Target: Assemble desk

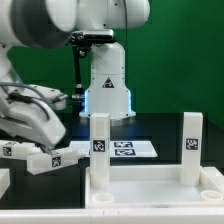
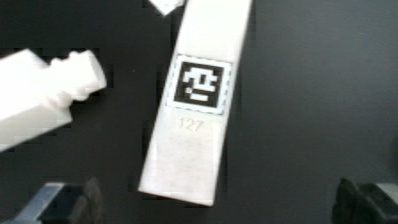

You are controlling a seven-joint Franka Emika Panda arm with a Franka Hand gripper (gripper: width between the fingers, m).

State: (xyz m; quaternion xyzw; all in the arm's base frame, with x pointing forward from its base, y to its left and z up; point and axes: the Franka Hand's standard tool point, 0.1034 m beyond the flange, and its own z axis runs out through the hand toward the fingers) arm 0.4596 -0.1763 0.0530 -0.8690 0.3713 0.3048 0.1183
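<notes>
Desk tabletop (image 1: 150, 190), two upright legs (image 1: 100, 135) standing in it | gripper (image 2: 217, 205) beyond the tabletop's end on the exterior view's left, jaws spread wide, holding nothing | loose leg (image 2: 196, 120) lying flat between them, seemingly untouched

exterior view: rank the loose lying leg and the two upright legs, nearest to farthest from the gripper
1. Lying leg, on the table at the exterior view's left, between the open gripper's fingers.
2. Left upright leg, standing mid-frame.
3. Right upright leg, at the exterior view's right, farthest.
</notes>
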